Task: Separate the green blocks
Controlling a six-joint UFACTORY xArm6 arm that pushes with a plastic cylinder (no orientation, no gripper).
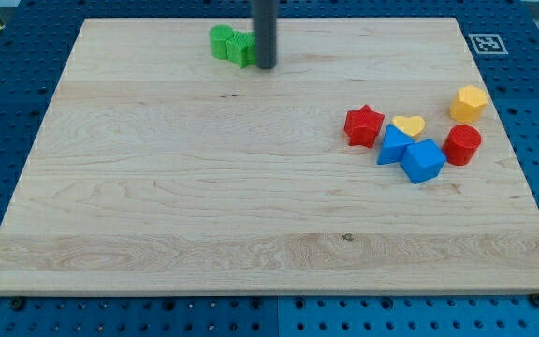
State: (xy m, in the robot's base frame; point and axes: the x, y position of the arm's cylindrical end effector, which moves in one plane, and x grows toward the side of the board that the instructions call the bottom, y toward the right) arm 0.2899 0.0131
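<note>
A wooden board (157, 187) is seen lying on a blue perforated bench (7, 84). A fiducial marker (484, 42) is noted on the bench, just off the board's corner at the view's top right.

Two green blocks are observed near the view's top edge, left of centre. The green round block (221, 41) is placed on the view's left; the green ridged block (242, 49) is pressed against its right side, so the pair are touching. The exact shape of the second one cannot be made out, as part of it is hidden by the rod.

The dark rod (264, 28) is seen coming down from the view's top. My tip (265, 66) is located just beside the right edge of the green ridged block, apparently in contact with it. No gripper is fitted to this arm, so no open or closed state is recorded.

A separate cluster is logged at the view's right, well apart from the green pair: a red star block (364, 125), a yellow heart block (408, 124), a blue triangular block (393, 147), a blue cube-like block (424, 160), a red cylinder block (462, 144) and a yellow hexagonal block (470, 102). The yellow heart block and the two blue blocks are touching; the yellow hexagonal block is set slightly apart, toward the view's top.
</note>
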